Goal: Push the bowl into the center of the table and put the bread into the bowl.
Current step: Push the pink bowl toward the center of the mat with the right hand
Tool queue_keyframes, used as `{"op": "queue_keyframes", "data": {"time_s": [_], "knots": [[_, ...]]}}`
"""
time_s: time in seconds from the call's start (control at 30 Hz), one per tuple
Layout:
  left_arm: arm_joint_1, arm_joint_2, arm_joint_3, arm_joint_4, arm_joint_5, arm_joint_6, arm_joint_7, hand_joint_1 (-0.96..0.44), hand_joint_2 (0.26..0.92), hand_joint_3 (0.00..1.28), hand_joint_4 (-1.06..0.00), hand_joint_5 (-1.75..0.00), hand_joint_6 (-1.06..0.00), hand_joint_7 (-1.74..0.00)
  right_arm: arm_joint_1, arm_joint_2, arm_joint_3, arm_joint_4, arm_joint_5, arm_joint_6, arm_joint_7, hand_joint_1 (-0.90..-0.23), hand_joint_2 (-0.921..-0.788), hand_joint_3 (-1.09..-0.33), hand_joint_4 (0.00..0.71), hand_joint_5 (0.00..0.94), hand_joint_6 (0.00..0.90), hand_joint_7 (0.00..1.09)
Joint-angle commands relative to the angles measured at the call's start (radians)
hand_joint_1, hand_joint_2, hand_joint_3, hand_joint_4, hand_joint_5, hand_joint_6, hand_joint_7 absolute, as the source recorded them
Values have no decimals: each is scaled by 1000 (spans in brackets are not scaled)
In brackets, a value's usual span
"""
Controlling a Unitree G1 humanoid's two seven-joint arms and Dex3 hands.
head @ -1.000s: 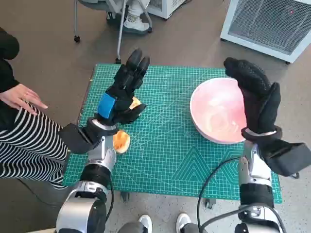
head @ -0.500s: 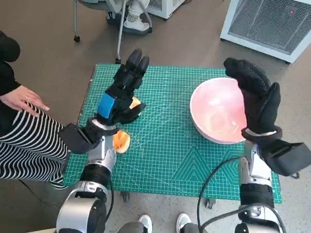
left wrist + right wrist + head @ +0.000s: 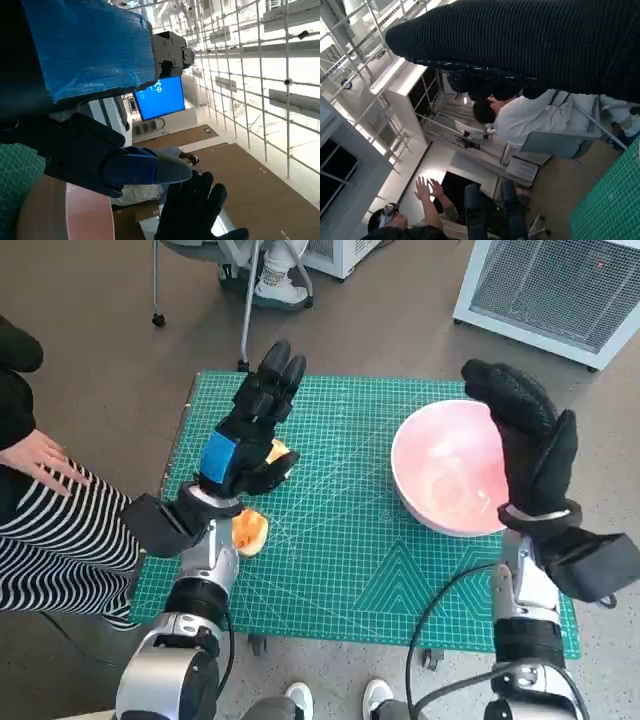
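Hands first: your black left hand with the blue tape (image 3: 240,440) is raised above the left part of the green cutting mat (image 3: 340,550), fingers stretched out and holding nothing. Directly under it you can see an orange-brown piece of bread (image 3: 278,452), partly hidden, and a second orange piece (image 3: 249,531) lies beside the left forearm. Your right hand in the black knitted glove (image 3: 528,445) stands upright with fingers straight, at the right rim of the pale pink round bowl (image 3: 445,468); you cannot tell if it touches. The bowl sits at the right side of the mat. A person in striped clothes (image 3: 50,540) sits at the left.
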Motion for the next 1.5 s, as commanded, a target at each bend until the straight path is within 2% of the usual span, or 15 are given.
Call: {"op": "queue_keyframes", "data": {"time_s": [0.03, 0.17, 0.23, 0.4, 0.57, 0.73, 0.93, 1.13, 1.3, 1.5], "knots": [[-3, 6, 1, 1, 13, -8, 9, -749, 921, 302, -54, -1, -88, -104, 8, -47, -42, 47, 31, 0, 18, -719, -921, -750, 126, 0, 42, 427], [-2, 8, 0, 1, 14, -10, 11, -741, 921, 303, -54, -1, -87, -104, -5, -81, -83, 105, 44, -10, 3, -718, -921, -758, 116, 0, 35, 427], [-2, 10, 0, 2, 14, -11, 10, -737, 921, 303, -54, -1, -86, -104, -11, -92, -101, 132, 35, -22, -24, -716, -921, -767, 111, 0, 32, 431], [0, 13, 0, 1, 15, -13, 12, -728, 921, 303, -53, 0, -84, -103, -36, -123, -139, 232, -12, -52, -129, -697, -921, -811, 96, 0, 6, 487], [-2, 15, 2, 5, 16, -14, 13, -717, 921, 305, -54, -1, -84, -104, -73, -162, -159, 354, -36, -46, -203, -658, -921, -882, 79, 0, 0, 470], [-3, 18, 3, 5, 16, -16, 14, -716, 921, 311, -55, -1, -84, -104, -107, -193, -174, 461, -25, -11, -224, -650, -921, -908, 46, 1, -1, 423], [-5, 19, 3, 5, 18, -17, 17, -720, 921, 315, -53, -1, -80, -103, -136, -204, -198, 549, -4, 44, -221, -636, -921, -914, 5, 0, -1, 348], [-5, 21, 1, 5, 20, -17, 19, -722, 921, 317, -58, -3, -84, -106, -152, -203, -212, 602, -3, 108, -219, -614, -921, -919, 0, -1, -1, 314], [-3, 24, 0, 3, 21, -15, 20, -721, 921, 315, -62, -5, -88, -109, -173, -195, -223, 637, -1, 183, -225, -581, -921, -967, 0, 0, 2, 307], [2, 28, -1, -2, 25, -19, 24, -720, 921, 312, -62, -4, -92, -112, -192, -183, -232, 659, -2, 251, -232, -562, -921, -984, 9, 4, 8, 300]]}}
